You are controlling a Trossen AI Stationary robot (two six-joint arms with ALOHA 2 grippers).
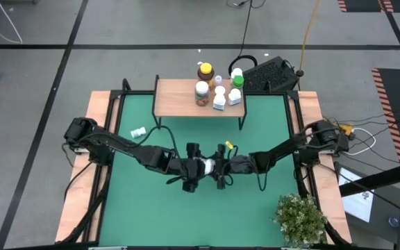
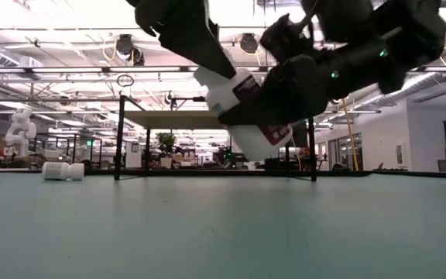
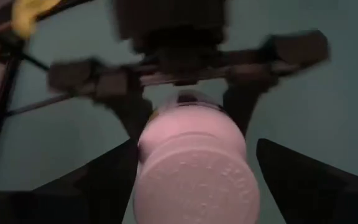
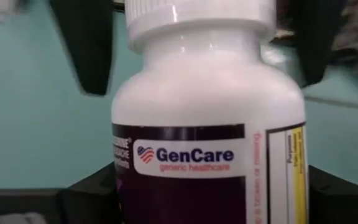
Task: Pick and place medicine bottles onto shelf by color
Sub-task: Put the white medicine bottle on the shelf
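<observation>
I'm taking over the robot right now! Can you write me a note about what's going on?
Left gripper: open, its fingers either side of the cap of the white bottle, in the air over the table's middle.
Right gripper: shut on that bottle's body.
Done: several bottles stand on the shelf.
Left: shelve the held bottle by color, then the lying bottle on the green mat.

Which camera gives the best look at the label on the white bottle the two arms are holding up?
The right wrist view: the white bottle fills it and its GenCare label reads clearly. The low view shows it tilted in mid-air, the left wrist view mainly its cap, the high view only a small white patch.
</observation>
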